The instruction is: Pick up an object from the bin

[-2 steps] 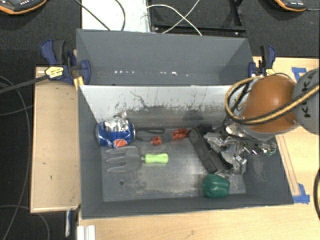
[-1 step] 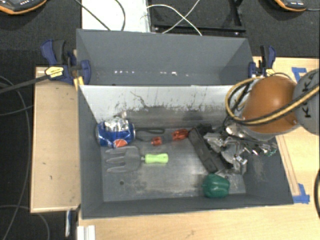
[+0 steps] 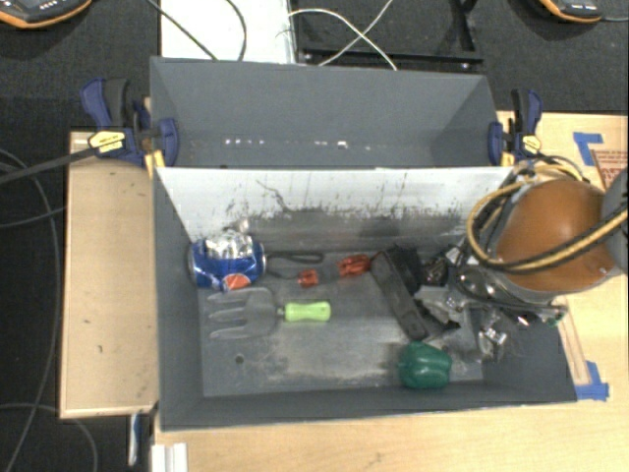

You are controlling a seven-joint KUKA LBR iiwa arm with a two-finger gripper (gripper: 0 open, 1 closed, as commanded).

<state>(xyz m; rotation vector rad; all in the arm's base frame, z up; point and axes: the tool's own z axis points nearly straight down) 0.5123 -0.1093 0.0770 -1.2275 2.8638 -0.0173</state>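
My gripper (image 3: 464, 310) hangs low at the right end of the bin, just under the arm's wrist. It is directly beside the lower end of a long black flat thing (image 3: 397, 285) that lies slantwise on the bin floor. A dark green rounded thing like a toy pepper (image 3: 425, 367) rests just below and left of the gripper, near the front wall. Whether anything is gripped cannot be made out.
A crushed blue drinks can (image 3: 226, 262) lies at the left. In front of it is a grey hand fork with a light green handle (image 3: 267, 315). A small tool with red grips (image 3: 326, 267) lies along the back wall.
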